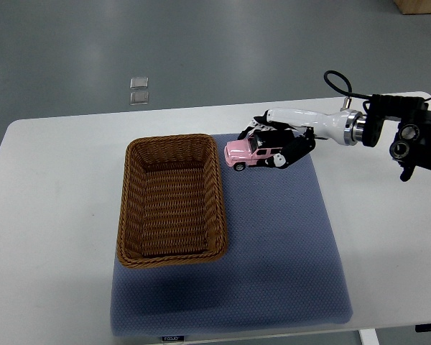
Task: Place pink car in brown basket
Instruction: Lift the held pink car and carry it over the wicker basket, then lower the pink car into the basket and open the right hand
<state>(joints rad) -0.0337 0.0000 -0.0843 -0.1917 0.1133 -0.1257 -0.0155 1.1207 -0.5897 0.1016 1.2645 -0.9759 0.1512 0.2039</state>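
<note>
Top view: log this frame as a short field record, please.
car: pink, over the blue mat, just right of the basket
basket: brown wicker, empty, on the mat's left part
right hand: fingers wrapped around the car
left hand: not in view
table: white
task state: car not yet in the basket

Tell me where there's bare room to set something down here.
Free: the blue mat right of the brown wicker basket, below the pink toy car; the basket's floor; the white table left of the basket. Crowded: the mat's top edge, where the right hand grips the car beside the basket's rim.
</note>
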